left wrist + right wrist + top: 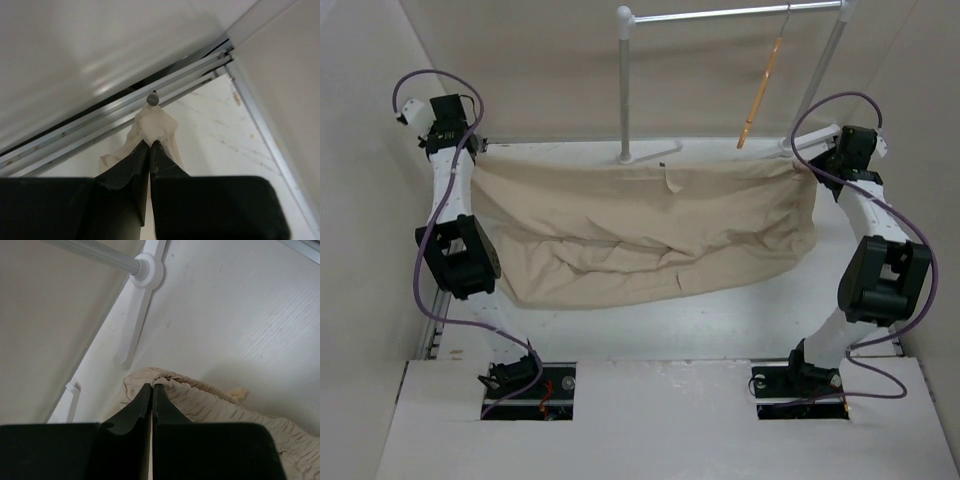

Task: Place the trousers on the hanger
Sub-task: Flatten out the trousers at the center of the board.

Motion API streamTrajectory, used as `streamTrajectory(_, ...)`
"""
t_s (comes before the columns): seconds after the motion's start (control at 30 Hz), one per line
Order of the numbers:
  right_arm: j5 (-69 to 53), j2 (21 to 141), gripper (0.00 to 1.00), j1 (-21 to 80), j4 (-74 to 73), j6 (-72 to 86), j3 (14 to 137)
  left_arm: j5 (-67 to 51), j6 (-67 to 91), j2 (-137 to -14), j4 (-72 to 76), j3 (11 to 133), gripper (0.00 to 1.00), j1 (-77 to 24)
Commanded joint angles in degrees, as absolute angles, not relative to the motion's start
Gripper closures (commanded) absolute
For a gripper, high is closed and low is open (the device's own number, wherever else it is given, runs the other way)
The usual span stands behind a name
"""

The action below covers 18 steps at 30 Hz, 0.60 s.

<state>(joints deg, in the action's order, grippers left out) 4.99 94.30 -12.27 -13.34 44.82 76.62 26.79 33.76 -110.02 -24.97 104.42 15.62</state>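
Although both ends of the cloth are pinched, the job looks to be at an early stage, since nothing hangs on the hanger yet. At the far left, the left gripper [477, 150] has its jaws pressed together on a small tuft of pale fabric, seen plainly in its wrist view [149, 142]. From there the trousers [640, 230] stretch across the far half of the table [720, 315], their upper edge strung between the two claws and the rest sagging in loose folds (how much of it is clear of the surface I cannot tell). Behind them stands the white clothes rack [720, 14], and from its bar, right of middle, the hanger [760, 95] dangles bare, apart from the cloth. At the far right, the right gripper [807, 160] is closed on a gathered edge of the fabric [152, 386]. What is left, I judge, is lifting the trousers and draping them over the hanger. Counted: one pair of trousers, one hanger, one rack, two grippers.
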Motion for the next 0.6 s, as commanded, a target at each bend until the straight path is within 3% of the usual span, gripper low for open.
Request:
streamTrajectory(0.0,5.97,99.83,0.99,-12.35,-11.6,44.12,82.69,29.27,34.01,-119.33,-25.66,113.43,0.98,14.29)
streamTrajectory(0.1,6.15,104.05,0.94,-12.35,-13.97,44.12,86.82,27.96,33.84,-125.49,-24.61,119.51,0.89,13.23)
streamTrajectory(0.23,6.59,103.37,0.57,-12.35,-14.77,44.03,88.33,22.51,33.4,-123.68,-21.63,119.02,0.58,11.65)
streamTrajectory(0.33,5.19,99.08,0.4,-11.65,-15.38,43.42,87.11,21.27,34.19,-114.21,-19.96,108.51,0.46,10.86)
streamTrajectory(0.47,7.02,89.33,0.43,-9.54,-15.47,43.77,77.46,21.18,38.49,-97.24,-18.02,84.08,0.45,7.87)
streamTrajectory(0.57,10.19,81.59,0.8,-8.13,-16.08,45.26,66.48,21.09,44.27,-85.2,-18.28,63.96,0.45,5.85)
